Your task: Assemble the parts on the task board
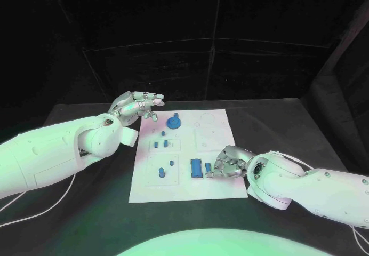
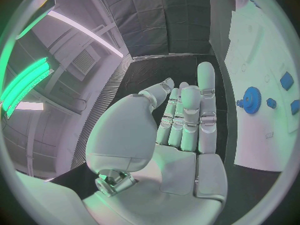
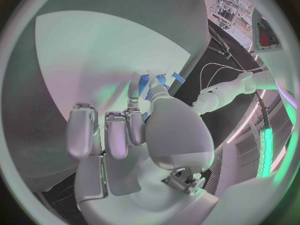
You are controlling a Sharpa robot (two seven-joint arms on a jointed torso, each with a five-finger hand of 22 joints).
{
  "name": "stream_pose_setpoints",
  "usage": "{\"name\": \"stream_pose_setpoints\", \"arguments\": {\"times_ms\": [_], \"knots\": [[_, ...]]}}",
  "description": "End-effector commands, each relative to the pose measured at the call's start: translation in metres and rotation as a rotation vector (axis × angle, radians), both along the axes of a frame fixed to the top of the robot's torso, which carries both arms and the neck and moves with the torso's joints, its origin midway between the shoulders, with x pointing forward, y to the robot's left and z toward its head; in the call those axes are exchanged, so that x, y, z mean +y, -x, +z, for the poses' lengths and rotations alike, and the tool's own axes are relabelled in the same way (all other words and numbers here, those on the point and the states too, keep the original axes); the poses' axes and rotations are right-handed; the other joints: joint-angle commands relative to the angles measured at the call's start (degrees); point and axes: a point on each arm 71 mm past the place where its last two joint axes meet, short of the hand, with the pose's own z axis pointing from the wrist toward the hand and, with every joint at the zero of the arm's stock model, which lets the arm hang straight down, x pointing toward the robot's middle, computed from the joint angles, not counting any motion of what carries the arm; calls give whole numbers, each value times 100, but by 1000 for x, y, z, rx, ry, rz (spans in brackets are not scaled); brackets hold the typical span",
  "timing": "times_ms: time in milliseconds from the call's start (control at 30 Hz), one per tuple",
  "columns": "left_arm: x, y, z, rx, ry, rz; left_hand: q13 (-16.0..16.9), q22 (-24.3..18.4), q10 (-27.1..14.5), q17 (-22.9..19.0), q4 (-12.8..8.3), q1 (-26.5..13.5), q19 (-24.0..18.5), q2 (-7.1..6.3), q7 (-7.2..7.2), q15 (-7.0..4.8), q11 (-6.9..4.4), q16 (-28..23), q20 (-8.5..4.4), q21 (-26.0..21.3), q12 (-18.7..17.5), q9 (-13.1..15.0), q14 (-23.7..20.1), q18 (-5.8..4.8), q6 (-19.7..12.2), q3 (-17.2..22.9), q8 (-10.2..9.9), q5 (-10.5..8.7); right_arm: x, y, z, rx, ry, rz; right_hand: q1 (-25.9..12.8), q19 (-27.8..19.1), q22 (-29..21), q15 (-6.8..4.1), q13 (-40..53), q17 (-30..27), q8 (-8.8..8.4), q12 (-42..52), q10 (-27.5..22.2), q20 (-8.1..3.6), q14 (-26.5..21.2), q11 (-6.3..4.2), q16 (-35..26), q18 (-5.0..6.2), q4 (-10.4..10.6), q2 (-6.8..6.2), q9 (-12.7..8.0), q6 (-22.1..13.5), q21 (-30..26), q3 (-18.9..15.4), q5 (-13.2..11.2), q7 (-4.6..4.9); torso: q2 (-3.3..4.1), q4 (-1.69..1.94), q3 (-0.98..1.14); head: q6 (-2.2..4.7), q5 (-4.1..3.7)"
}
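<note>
The left arm is reaching in over the black table (image 1: pixel 307 133), with the left hand (image 1: pixel 137 106) hovering just beyond the far left corner of the white board (image 1: pixel 223 186). Its fingers (image 2: pixel 206 92) are lying straight and loosely side by side, the thumb standing off to one side, and nothing is sitting in the palm. It is touching neither the board nor any part.

The right arm is coming in, and the right hand (image 1: pixel 229 162) is hovering above the near right part of the board. Its fingers (image 3: pixel 119 135) are curling down toward the white surface, with the thumb pointing at the small blue pieces (image 3: pixel 159 80) just ahead of it. In the head view the fingertips are right by a small blue block (image 1: pixel 208 168), just beside a larger blue block (image 1: pixel 197 168); whether the hand is actually pinching it, I cannot tell.

Elsewhere on the board, a blue gear (image 1: pixel 174 122) is standing near the far edge, close to the left hand. Two small blue pegs (image 1: pixel 160 144) are sitting in the middle left, and another blue piece (image 1: pixel 161 172) is lying nearer the front.
</note>
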Motion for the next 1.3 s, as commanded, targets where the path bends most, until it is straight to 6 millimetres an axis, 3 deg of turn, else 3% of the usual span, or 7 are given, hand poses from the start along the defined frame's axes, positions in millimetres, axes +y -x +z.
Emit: {"name": "stream_pose_setpoints", "arguments": {"times_ms": [33, 600, 867, 1000, 1067, 1133, 1300], "knots": [[-1, 0, 1, -4, 8, -14, -3, -9, -41, -5, 4, -21, -30, 26, -3, 6, -9, -1, 5, -29, 39, -6, -33, 75, -27, -24, 29, 21, -1, -2, 1, -20, 8, -1, 32, 5, 10, -15, 551, 742, 20, 5, 15, -17, 432, -14, -28, 28, 1, 26, 8, -9, -18, -24, 37, -21, -1, -1, 2, -8, 4], [-1, 0, 0, -3, 6, -13, -3, -9, -41, -5, 4, -21, -30, 26, -3, 6, -9, -1, 5, -29, 39, -6, -33, 75, -27, -24, 29, 21, -2, -4, 6, -72, -73, 5, 11, -10, -27, -11, 525, 705, 3, -31, -4, -18, 424, -3, -52, 35, 11, 21, 1, -54, -45, -202, -28, -3, -11, -8, 2, 5, 6], [0, 0, 0, -4, 4, -8, -4, -11, -46, -16, 8, -26, -31, 27, -2, 7, -7, -4, 7, -31, 41, -7, -38, 74, -31, -27, 29, 20, -17, -15, 16, -26, -399, -21, 296, -441, -1052, 206, -79, 20, -457, -774, -494, 158, 255, 265, -542, 227, -113, 149, -198, -752, -753, -396, 144, 305, -87, 10, -25, 98, -40], [1, -2, -1, -2, 9, 4, -7, -23, -66, -148, 43, -83, -45, 14, -3, 18, -1, -67, 15, -49, 45, -6, -102, 72, -39, -65, 34, 18, -31, -36, 25, -37, -555, -76, 552, -1195, -2781, 279, -1213, -1292, -583, -2165, -1403, 250, -155, 348, -1640, 535, -263, 264, -257, -902, -2077, -453, 224, 405, -160, 16, -40, 179, -54], [3, -3, -2, 2, 15, 23, -17, -84, -118, -575, 85, -142, -173, -8, 0, 40, 10, -355, 36, -158, 40, -7, -380, 71, -63, -129, 39, 20, -43, -59, 33, -59, -653, -129, 720, -1748, -3925, 368, -2348, -2716, -656, -3548, -2297, 313, -699, 406, -3023, 704, -347, 369, -299, -939, -3130, -470, 220, 473, -236, 20, -55, 212, -65], [5, -4, -4, 2, 15, 37, -33, -177, -168, -688, 111, -166, -367, -24, 9, 70, 34, -588, 68, -320, 22, -6, -592, 65, -75, -189, 50, 21, -52, -74, 37, -75, -707, -168, 864, -1928, -4181, 435, -2727, -3675, -759, -4000, -2573, 398, -1144, 496, -4117, 691, -408, 430, -357, -995, -3549, -469, 202, 533, -290, 19, -63, 299, -82], [10, -11, -9, 4, 24, 95, -84, -658, -254, -1414, 162, -157, -1425, -25, 4, 285, 128, -2189, 239, -1150, -179, -11, -1508, 6, -123, -254, 52, 16, -68, -114, 42, -126, -832, -259, 1219, -2423, -4835, 716, -4089, -4234, -1113, -5391, -2942, 686, -1756, 760, -5407, 644, -511, 563, -637, -1062, -4613, -382, 62, 801, -465, 28, -104, 501, -116]]}}
